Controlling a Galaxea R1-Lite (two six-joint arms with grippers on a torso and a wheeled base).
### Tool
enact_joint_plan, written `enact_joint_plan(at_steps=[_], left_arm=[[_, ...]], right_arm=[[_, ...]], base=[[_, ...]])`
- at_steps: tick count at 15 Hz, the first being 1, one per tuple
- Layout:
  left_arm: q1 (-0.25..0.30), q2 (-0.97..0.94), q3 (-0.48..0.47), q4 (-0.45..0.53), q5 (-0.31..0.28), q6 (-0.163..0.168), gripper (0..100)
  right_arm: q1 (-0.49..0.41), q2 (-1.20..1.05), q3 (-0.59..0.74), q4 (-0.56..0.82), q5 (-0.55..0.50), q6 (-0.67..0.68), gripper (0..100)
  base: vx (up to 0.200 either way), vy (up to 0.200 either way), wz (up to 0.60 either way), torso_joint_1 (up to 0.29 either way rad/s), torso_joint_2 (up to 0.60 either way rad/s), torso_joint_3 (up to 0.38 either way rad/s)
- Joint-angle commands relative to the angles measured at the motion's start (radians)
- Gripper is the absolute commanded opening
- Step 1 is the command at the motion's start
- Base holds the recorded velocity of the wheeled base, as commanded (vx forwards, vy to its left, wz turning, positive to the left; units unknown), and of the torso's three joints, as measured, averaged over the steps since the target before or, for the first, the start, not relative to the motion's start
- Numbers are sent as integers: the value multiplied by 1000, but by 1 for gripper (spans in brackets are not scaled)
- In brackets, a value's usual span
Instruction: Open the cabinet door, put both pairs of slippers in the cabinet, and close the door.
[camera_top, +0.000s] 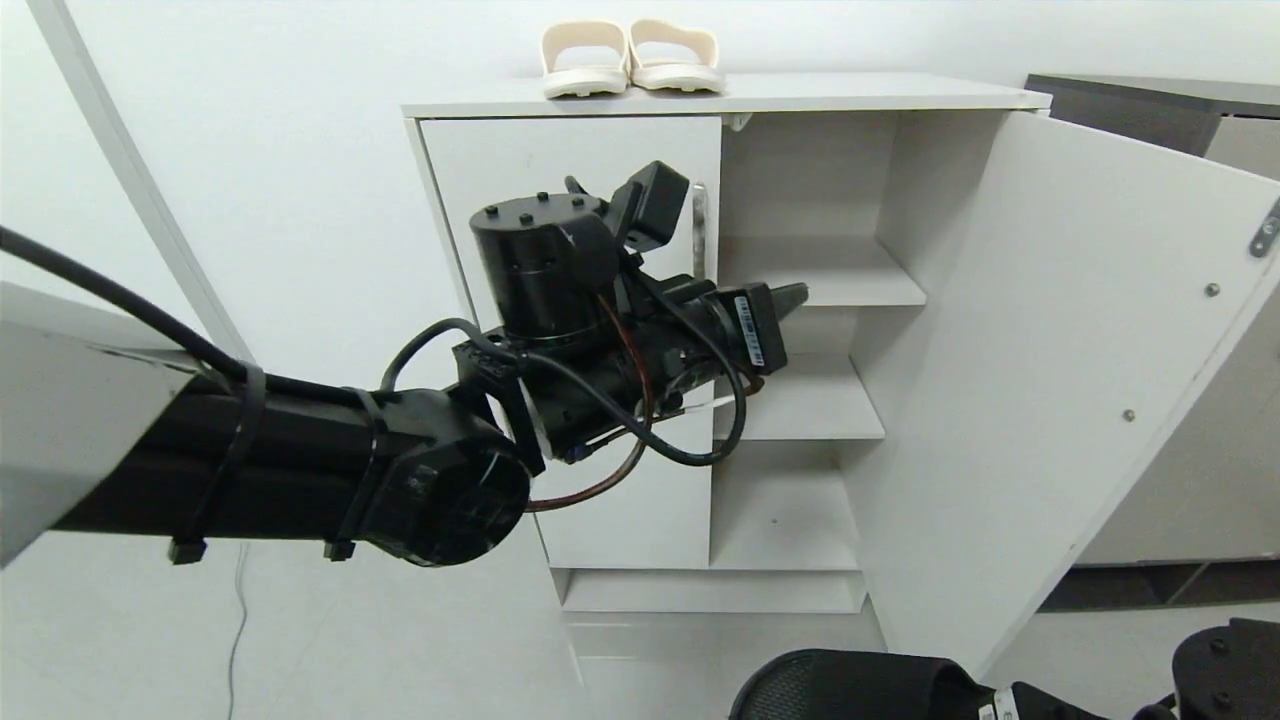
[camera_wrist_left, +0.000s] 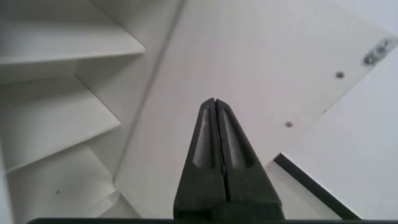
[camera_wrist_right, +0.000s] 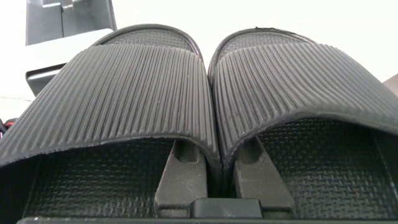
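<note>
My colour log, from the remote station
I list: cabinet (camera_top: 560, 180) white with pale grey shelves (camera_top: 800, 400); cabinet door (camera_top: 1050, 350) white with silver-grey screw heads (camera_top: 1128, 415); cream slippers (camera_top: 590, 78) plain off-white; black slippers (camera_wrist_right: 137, 93) with fine ribbing across the straps and a pebbled grid on the footbeds; left gripper (camera_wrist_left: 214, 106) matte black; wall (camera_top: 300, 150) white.

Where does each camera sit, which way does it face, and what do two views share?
Head view: on the robot's head, facing forward and down at the white cabinet with its door open; the left arm crosses it.
Left wrist view: on the left wrist, facing past the shut left tool at the door's inner face and the shelves.
Right wrist view: on the right wrist, facing along the right tool, shut on the black slippers.
Shared: head and left wrist views both show the door and shelves.
</note>
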Motion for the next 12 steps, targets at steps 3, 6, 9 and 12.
enact_joint_plan(at_steps=[3, 6, 9, 12], left_arm=[[49, -156, 114, 6, 23, 11, 0], [154, -359, 271, 55, 60, 51, 0], [265, -569, 410, 218, 189, 155, 0], [379, -782, 571, 319, 299, 218, 0]], right_arm=[[-43, 48, -41, -2, -13, 5, 0], [-95, 151, -172, -2, -236, 134, 0], [-108, 341, -356, -17, -524, 290, 0], [-141, 461, -497, -72, -734, 302, 0]], base=[[0, 0, 0, 0, 0, 0], [0, 0, 0, 0, 0, 0], [0, 0, 0, 0, 0, 0], [0, 0, 0, 0, 0, 0]])
